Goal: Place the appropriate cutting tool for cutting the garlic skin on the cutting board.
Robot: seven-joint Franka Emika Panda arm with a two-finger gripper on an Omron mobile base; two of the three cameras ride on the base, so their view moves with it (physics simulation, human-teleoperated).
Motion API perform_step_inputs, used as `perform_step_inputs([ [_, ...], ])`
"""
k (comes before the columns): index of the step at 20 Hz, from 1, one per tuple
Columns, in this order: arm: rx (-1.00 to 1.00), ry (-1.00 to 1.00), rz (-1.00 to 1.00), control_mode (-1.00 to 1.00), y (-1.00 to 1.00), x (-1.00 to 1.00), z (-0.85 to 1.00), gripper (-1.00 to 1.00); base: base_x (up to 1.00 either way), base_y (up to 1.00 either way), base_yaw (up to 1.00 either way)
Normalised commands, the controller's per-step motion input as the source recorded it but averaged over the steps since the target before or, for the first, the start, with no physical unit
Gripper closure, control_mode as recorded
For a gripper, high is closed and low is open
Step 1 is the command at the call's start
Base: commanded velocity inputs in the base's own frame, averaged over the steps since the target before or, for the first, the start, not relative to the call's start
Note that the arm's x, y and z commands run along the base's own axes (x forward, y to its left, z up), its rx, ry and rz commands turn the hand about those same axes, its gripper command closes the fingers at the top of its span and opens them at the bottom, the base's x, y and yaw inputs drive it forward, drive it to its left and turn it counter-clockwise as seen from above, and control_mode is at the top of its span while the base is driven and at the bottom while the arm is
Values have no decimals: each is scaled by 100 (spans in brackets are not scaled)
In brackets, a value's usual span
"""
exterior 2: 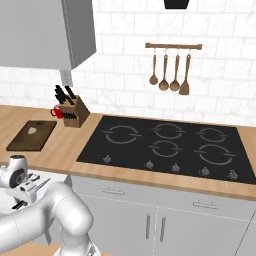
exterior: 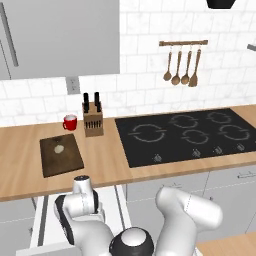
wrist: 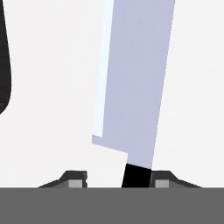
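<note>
We have the gripper (wrist: 117, 179) low in the open white drawer (exterior: 120, 200), its fingertips either side of the knife (wrist: 131, 87) handle though grip is unclear, while the cutting board (exterior: 67, 160) holds only the garlic (exterior: 59, 149).

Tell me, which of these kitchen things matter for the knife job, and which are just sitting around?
Part of the job:
knife, its black handle between the fingers of the gripper
garlic
cutting board, with the garlic on it

Just lying about:
red mug
knife block
stovetop
hanging wooden utensils
</note>
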Motion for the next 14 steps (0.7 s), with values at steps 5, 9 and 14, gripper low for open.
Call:
perform_step_inputs([
  [5, 0, 0, -10, -100, 6, -47, -40, 100, 0, 0, 0],
  [9, 0, 0, -8, -100, 0, -4, -15, 100, 0, 0, 0],
  [14, 0, 3, -4, -100, -5, -5, 47, 100, 0, 0, 0],
])
